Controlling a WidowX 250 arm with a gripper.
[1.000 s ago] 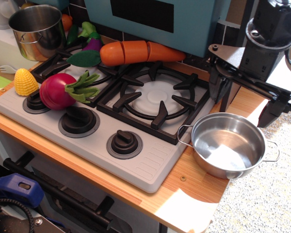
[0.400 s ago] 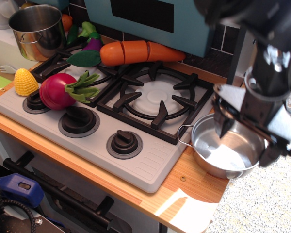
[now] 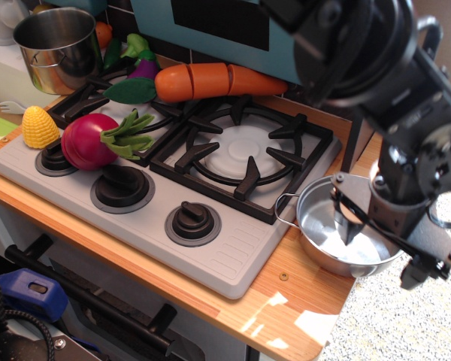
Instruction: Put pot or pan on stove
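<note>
The small shiny steel pan (image 3: 321, 223) sits on the wooden counter (image 3: 278, 297), just right of the grey stove (image 3: 233, 252). Its left wire handle touches the stove's edge. My black gripper (image 3: 383, 250) hangs low over the pan's right half and is open. One finger (image 3: 351, 223) reaches inside the pan. The other finger (image 3: 419, 272) is outside, past the pan's right rim, so the rim lies between the jaws. The pan's right handle is hidden by the gripper. The stove's right burner grate (image 3: 240, 150) has nothing on it.
A taller steel pot (image 3: 56, 49) stands at the back left. A toy carrot (image 3: 210, 81), eggplant (image 3: 143, 70), red radish (image 3: 90, 141) and corn (image 3: 40, 126) crowd the left burner and the back. The counter ends just right of the pan.
My arm has come forward and down from behind the pan. The gripper is now low over the pan with its fingers either side of the right rim. The pan has not moved.
</note>
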